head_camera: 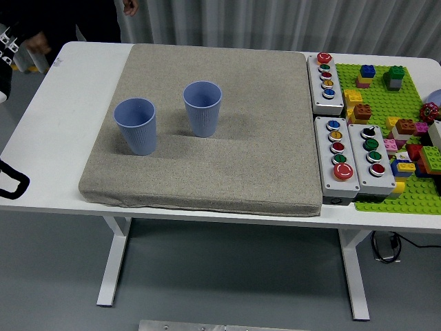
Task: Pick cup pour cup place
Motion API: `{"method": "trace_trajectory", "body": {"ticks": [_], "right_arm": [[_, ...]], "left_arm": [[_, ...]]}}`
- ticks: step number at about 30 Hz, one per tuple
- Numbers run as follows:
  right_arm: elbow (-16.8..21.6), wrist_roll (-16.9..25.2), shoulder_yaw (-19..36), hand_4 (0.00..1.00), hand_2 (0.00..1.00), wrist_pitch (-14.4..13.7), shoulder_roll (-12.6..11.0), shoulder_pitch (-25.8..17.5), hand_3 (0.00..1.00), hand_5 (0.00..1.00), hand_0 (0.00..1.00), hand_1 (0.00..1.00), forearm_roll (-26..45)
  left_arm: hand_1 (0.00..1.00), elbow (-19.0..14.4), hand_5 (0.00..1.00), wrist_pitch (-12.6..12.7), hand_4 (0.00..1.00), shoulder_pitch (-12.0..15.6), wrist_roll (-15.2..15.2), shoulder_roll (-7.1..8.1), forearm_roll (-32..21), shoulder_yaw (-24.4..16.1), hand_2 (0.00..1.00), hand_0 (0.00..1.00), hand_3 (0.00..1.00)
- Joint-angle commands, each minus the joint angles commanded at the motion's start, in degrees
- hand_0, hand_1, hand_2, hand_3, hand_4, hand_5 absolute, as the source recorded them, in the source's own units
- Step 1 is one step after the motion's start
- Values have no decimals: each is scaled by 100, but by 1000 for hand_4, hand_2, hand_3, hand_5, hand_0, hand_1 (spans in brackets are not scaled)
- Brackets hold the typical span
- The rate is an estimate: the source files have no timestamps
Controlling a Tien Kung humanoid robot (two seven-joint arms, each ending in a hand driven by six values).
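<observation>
Nearest my camera, bottom centre of the frame, I've got a strip of grey metal plate [207,325] poking into view, and above it the near edge of the white table [207,210]. Starting at the far left edge: a black curved piece [12,185] sits low on the left, which I take to be part of my left arm, though it's cut off too hard to be sure, and I can't tell what the fingers are doing. My right hand isn't showing at all.

Moving right, a big beige pad [220,165] covers most of the tabletop. Two blue cups stand upright on it, in its left half, apart from each other: the left cup [136,126] sits a bit closer to me, the right cup [202,109] a little further back. Both open upward; nothing touches them.

Further right, just beside the pad, three grey button boxes [337,162] with coloured buttons line up. At the right edge there's a green baseplate [406,196] crowded with coloured bricks [406,126].

Upper left corner: a person in dark clothing [62,21] stands behind the table, a hand [128,7] just visible at the top edge.
</observation>
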Motion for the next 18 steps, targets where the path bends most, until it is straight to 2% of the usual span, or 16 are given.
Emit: {"method": "trace_trajectory", "body": {"ticks": [1,7,11,18], "right_arm": [[3,-6,6,46,612,0,3,0,622,452,692,661,-11],[28,-70,105,46,612,12,29,-6,622,452,692,661,-164],[37,-94,127,45,612,19,41,-10,622,459,692,661,-194],[44,-142,125,43,612,44,49,-38,622,463,693,661,-294]], "left_arm": [[832,-45,998,6,814,48,-1,-16,21,8,939,816,937],[832,-960,998,183,814,1041,-70,-213,370,137,939,816,937],[827,-1337,998,312,817,1485,-138,-310,508,138,937,813,930],[825,-1448,998,399,818,1703,-172,-365,720,177,934,812,923]]}}
